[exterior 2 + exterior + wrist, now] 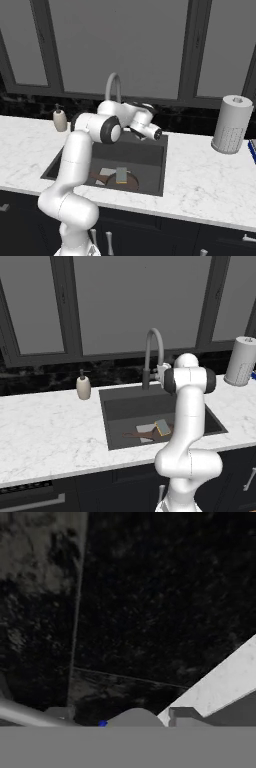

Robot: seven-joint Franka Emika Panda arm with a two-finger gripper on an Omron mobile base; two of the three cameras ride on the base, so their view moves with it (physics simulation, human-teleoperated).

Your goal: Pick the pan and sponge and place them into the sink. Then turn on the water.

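We log the large dark grey recessed sink [112,406] holding the small reddish-brown frying pan [129,182] with the yellow-green sponge [162,427] on it. The tall grey gooseneck faucet [154,343] stands just behind the two-finger gripper [156,133], lever near it; jaw state unreadable.

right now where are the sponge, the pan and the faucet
sponge [163,427], left base view, on its light greenish top face, lying in the sink
pan [128,182], right base view, on its round reddish-brown bowl beside the sponge
faucet [154,336], left base view, on the arch of its spout
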